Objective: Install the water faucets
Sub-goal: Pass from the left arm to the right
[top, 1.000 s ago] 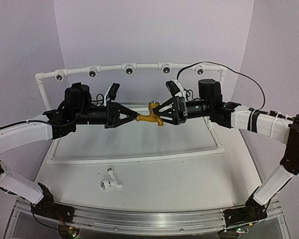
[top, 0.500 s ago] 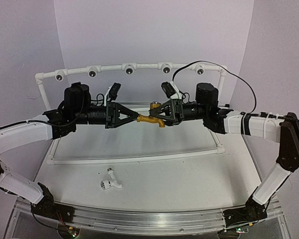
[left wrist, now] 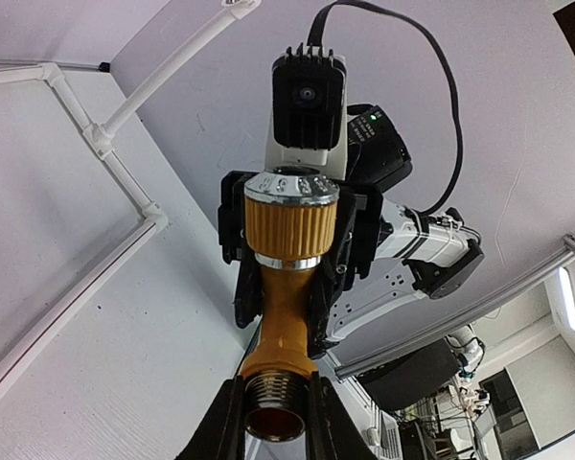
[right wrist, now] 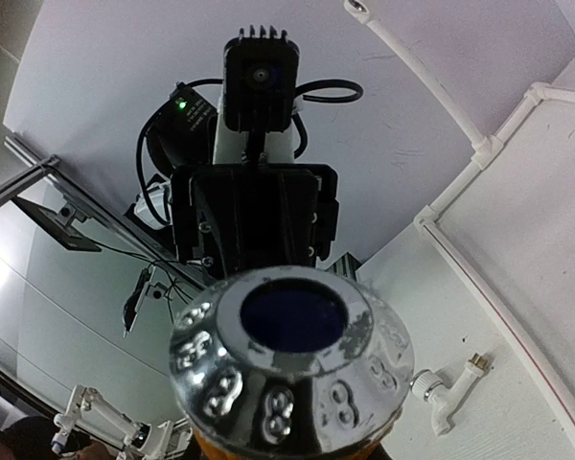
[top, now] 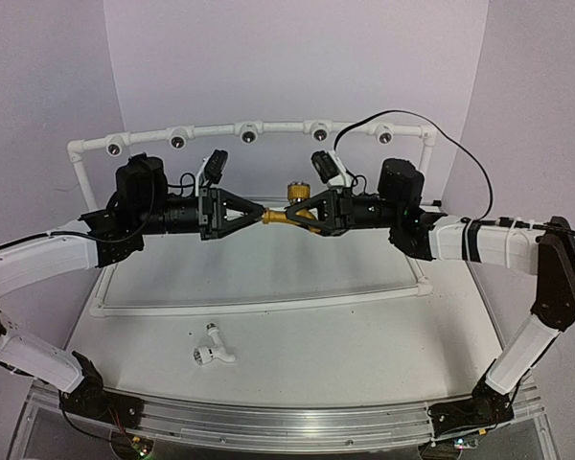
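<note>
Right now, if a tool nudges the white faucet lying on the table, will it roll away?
The white faucet probably won't roll far: its bent spout breaks the round shape, so it would likely pivot or skid. It looks like small plastic, so probably light and stiff.

Nothing legible: the chrome cap (right wrist: 292, 383) on the yellow-orange faucet (left wrist: 286, 307) bears only blurred embossed marks.

Totals: 2 faucets in view – 1 yellow-orange faucet (top: 280, 217), 1 white faucet (top: 214, 351). 1 white pipe frame (top: 77, 149) with 5 dark round sockets (top: 248, 135). 2 arms (top: 38, 264) with 1 claw each (left claw (top: 264, 217), right claw (top: 297, 213)), 2 wrist cameras (top: 215, 165), several black cables (top: 465, 158), 1 surface (top: 316, 345).
</note>
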Available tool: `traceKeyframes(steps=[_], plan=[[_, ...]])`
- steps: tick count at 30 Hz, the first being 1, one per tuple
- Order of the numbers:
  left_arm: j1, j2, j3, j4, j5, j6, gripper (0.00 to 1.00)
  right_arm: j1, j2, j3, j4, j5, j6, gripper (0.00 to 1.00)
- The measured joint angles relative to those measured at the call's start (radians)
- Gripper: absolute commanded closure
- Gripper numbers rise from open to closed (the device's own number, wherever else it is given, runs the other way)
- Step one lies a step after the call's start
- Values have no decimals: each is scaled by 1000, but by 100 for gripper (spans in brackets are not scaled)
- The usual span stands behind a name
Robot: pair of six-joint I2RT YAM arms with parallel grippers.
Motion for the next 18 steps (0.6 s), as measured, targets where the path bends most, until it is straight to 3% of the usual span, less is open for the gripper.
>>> traceKeyframes(steps=[2, 3, 8, 14, 18], plan=[[1, -4, 0, 6, -5, -5, 46, 2, 0, -3, 14, 5, -1, 100], [1, -4, 0, 6, -12, 1, 35, 3, 0, -8, 19, 9, -2, 100], [1, -11, -4, -11, -78, 5, 9, 13, -10, -25, -133, 88, -119, 100], [1, -44, 1, -116, -184, 37, 6, 20, -113, -14, -581, 376, -414, 100], [1, -42, 62, -251, -261, 63, 6, 19, -224, -16, -754, 646, -598, 100]])
